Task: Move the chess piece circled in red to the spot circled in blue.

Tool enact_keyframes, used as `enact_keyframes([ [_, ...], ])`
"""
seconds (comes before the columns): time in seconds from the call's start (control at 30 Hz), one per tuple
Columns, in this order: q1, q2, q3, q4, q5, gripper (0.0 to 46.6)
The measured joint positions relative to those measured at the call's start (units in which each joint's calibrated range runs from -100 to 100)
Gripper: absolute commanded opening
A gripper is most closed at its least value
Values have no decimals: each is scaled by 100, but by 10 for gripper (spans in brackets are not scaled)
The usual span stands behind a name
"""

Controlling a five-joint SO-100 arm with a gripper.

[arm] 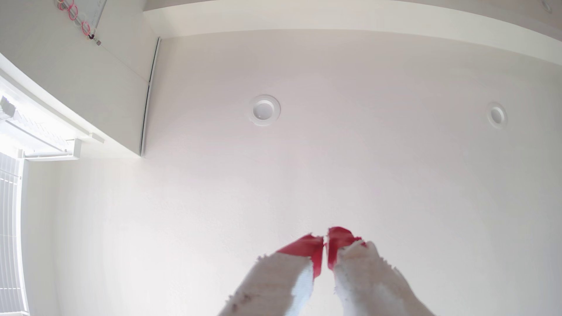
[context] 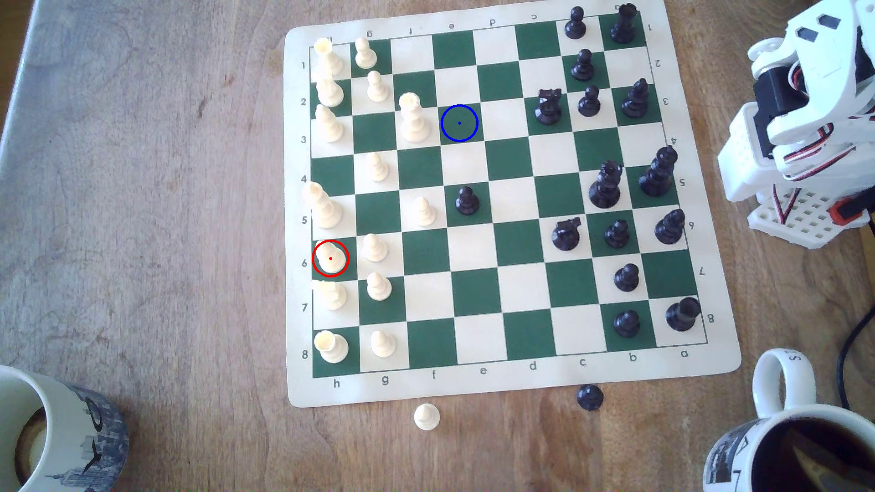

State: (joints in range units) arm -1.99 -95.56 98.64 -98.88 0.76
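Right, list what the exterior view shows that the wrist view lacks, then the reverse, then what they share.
Exterior view: the chess mat with its pieces, the red-ringed bishop at the exterior view's left edge of the board, and the empty blue-ringed square.
Wrist view: the tool, its red tips closed on nothing, pointing at a ceiling with recessed lights and window blinds.
Both: white parts of the arm.

The chess mat (context: 719, 350) carries printed numbers 1 to 8 down its border at the exterior view's left, and letters h, g, f, e, d, c, b, a along its near border.
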Motion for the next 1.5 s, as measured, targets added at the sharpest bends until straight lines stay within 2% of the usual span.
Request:
enact_keyframes([
  [0.1,-74,0,0,56,10,2],
  [0.47,-147,0,0,3458,24,2],
  [0.6,-147,0,0,5076,0,2],
  [0.63,-147,0,-154,6135,-15,2],
  [0.77,-44,0,-515,8398,-15,2],
  [0.97,7,251,-859,9777,-24,2],
  [1.1,-125,1081,-1310,10247,-54,2],
  [1.2,-398,1341,-1545,10574,-239,2],
  [1.23,-612,1584,-1744,10789,-181,2],
  [1.3,-664,1852,-1934,10948,-78,2],
  [1.37,-737,2690,-2702,11426,176,2],
  [1.5,-833,3904,-3986,12351,244,2],
])
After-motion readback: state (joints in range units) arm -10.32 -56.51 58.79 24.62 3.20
